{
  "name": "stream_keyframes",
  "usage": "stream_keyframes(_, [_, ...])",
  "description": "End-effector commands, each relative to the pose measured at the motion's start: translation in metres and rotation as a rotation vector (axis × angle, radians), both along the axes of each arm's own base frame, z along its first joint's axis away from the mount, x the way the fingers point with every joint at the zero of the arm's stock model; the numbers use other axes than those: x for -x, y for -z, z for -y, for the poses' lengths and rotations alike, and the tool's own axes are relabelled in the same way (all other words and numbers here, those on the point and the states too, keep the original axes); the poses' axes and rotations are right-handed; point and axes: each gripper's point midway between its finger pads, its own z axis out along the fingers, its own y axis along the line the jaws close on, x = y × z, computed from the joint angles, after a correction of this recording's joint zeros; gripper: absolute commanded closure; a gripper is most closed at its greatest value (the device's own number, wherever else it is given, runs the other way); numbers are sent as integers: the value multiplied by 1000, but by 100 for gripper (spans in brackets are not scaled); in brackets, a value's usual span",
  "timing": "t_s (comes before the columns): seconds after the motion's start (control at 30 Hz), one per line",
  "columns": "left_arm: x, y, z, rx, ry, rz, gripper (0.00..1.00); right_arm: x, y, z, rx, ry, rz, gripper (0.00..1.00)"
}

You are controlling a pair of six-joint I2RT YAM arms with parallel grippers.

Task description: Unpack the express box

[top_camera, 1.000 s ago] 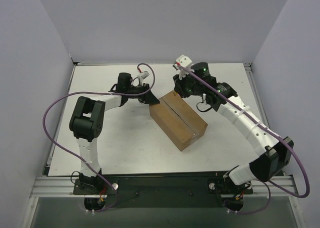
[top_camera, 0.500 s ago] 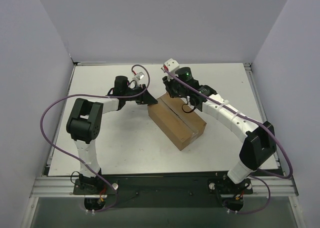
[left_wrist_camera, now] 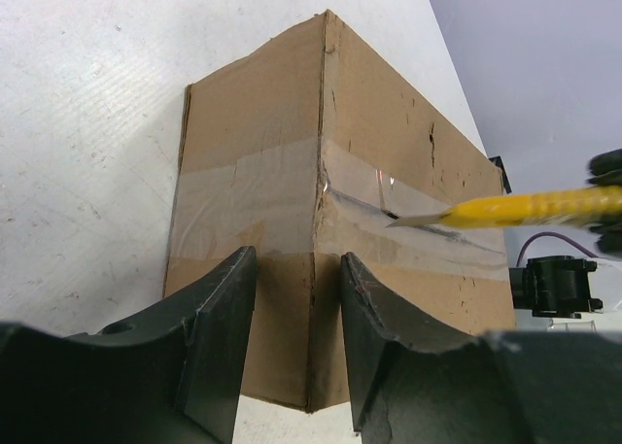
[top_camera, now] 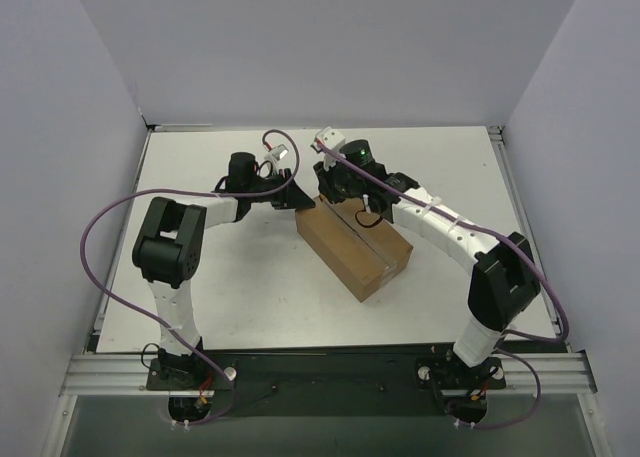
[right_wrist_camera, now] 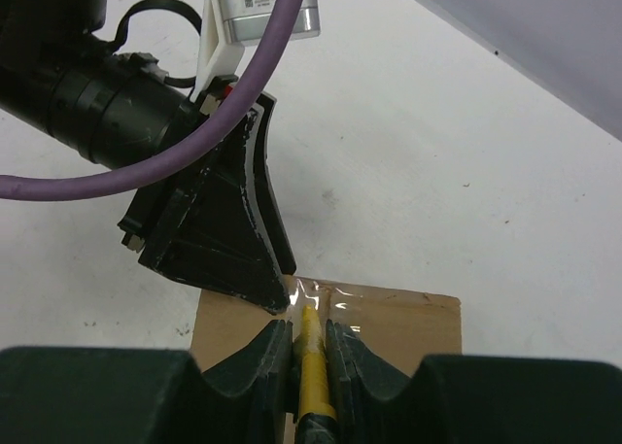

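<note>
The right arm has swung in within the last second. A moment ago its hand stood off the far right corner of the express box [top_camera: 356,245]. Now the right hand [top_camera: 335,187] sits over the box's far end, just beside the left hand [top_camera: 296,199], which has hardly shifted. That brings the blade to the taped seam, so I judge the task to be at the very start of the cut. The flaps are all down and the tape [left_wrist_camera: 255,206] looks unbroken.

The box lies at an angle on the counter [top_camera: 250,277], between the two arms, with its far end toward both hands.

The right hand is pressed together on a yellow utility knife [right_wrist_camera: 311,361], pinching its handle. The left hand is spread, its two fingers [left_wrist_camera: 219,308] standing either side of the box edge where the tape folds over. Whether they press on the cardboard or only stand close, I cannot tell.

The overhead view gives the layout but hides the knife under the right wrist. The left wrist view alone shows the blade tip lying on the clear tape just past the folded edge, where the tape is wrinkled. The right wrist view alone shows the knife lined up with the box's centre seam. It also shows a left fingertip at the box's far edge, just beside the blade, so a slip toward that finger looks like the main risk
</note>
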Motion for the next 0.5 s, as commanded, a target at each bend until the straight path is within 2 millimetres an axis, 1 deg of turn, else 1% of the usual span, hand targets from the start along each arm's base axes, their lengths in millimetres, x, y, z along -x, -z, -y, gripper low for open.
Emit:
stream_keyframes(0.0, [0,1,-6,-25,-21,13,52,-5,-19,-16,-36,-67,43,100])
stream_keyframes(0.23, [1,3,-6,-28,-18,13,52,-10,-18,-17,-21,-75,61,100])
stream_keyframes(0.43, [4,6,-7,-35,-14,4,52,-15,-28,-20,-30,-85,90,100])
stream_keyframes(0.47, [4,6,-6,-34,-14,5,53,-16,-26,-21,-23,-90,93,100])
